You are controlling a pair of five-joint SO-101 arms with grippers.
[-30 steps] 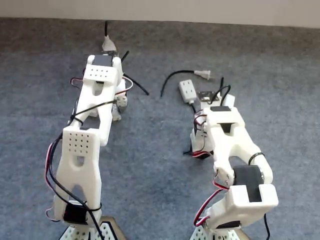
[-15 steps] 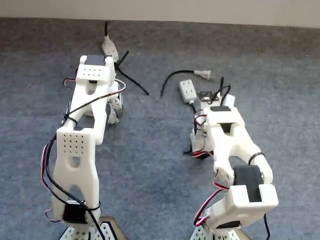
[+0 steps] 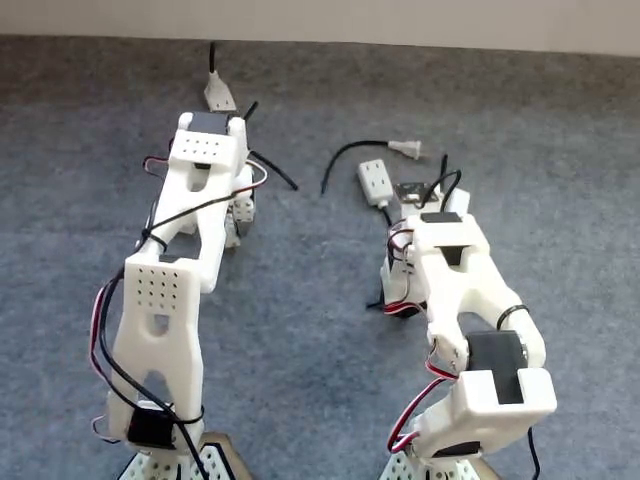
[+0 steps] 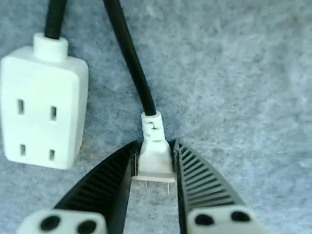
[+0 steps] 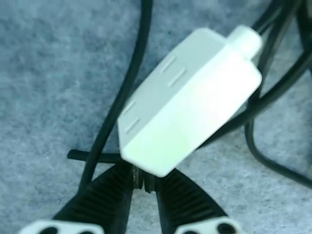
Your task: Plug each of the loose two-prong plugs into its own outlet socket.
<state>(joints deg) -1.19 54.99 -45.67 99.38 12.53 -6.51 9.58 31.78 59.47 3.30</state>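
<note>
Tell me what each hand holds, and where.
The left hand grips the white plug by the sides of its body, prongs free. The right hand sits at one end of the outlet block; whether it grips it cannot be told.

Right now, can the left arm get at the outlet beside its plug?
Probably yes: the outlet lies close beside the left gripper, sockets up, nothing between, though the gripper is shut on the plug.
</note>
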